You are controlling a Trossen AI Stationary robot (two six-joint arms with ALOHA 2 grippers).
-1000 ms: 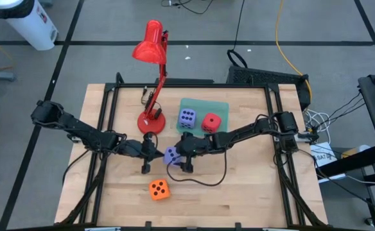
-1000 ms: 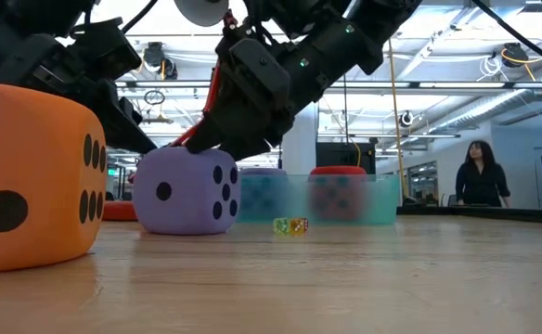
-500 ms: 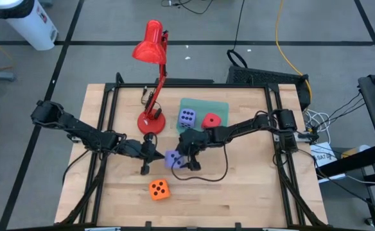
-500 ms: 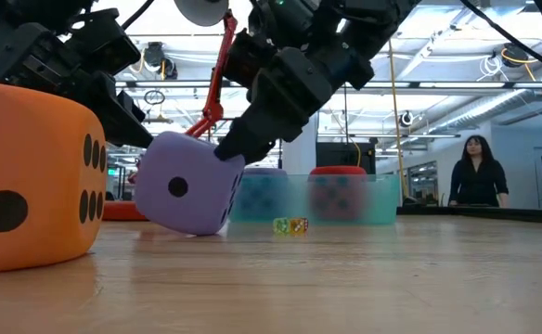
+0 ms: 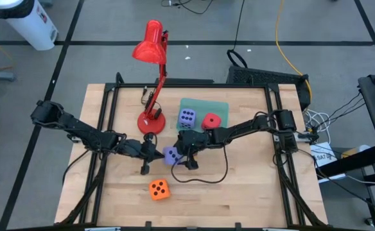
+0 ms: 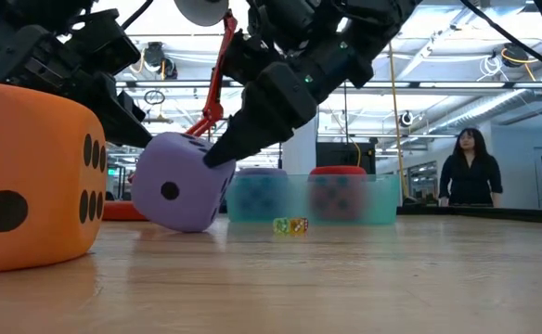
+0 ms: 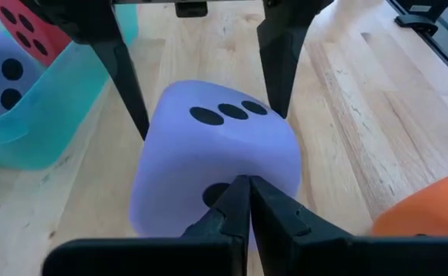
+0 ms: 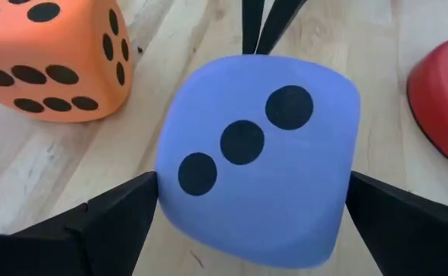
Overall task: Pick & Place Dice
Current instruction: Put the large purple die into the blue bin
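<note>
Matt, soft-looking foam dice (image 8: 258, 157); pale wood-grain surface (image 5: 239, 186); translucent teal plastic tray (image 7: 47, 130); glossy red lamp (image 5: 150, 45).

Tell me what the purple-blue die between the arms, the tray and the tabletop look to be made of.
Purple-blue die: probably soft foam or plush, matte, with rounded corners and no glare. Tray: likely translucent teal plastic, since the dice inside show through its wall. Tabletop: light wood, seemingly butcher block, with visible grain and plank seams.
</note>
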